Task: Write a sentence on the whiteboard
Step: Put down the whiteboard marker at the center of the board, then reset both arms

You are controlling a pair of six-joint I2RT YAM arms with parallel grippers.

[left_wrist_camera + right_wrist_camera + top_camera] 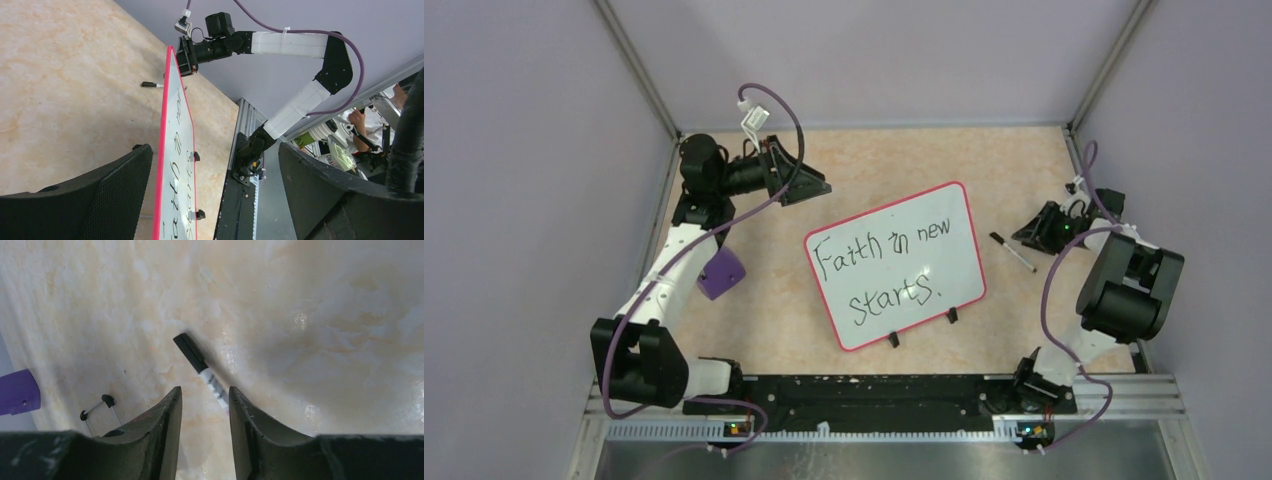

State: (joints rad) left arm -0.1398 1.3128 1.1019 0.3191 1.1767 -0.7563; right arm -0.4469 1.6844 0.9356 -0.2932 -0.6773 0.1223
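The whiteboard (894,265) stands propped up mid-table, tilted, with a red-pink rim and small black feet on its near edge. The sentence (886,268) reads "Faith in new starts." in two black lines. In the left wrist view the whiteboard (176,150) shows edge-on with the sentence (177,200). A black marker (1013,252) lies on the table right of the board. My right gripper (1027,237) is open and empty; the marker (197,362) lies just beyond its tips (204,390). My left gripper (804,193) is wide open and empty (215,147), above the board's far left corner.
A purple block (720,273) sits left of the board beside my left arm, and it shows at the left edge of the right wrist view (17,391). Grey walls enclose the table on three sides. A black rail (874,395) runs along the near edge.
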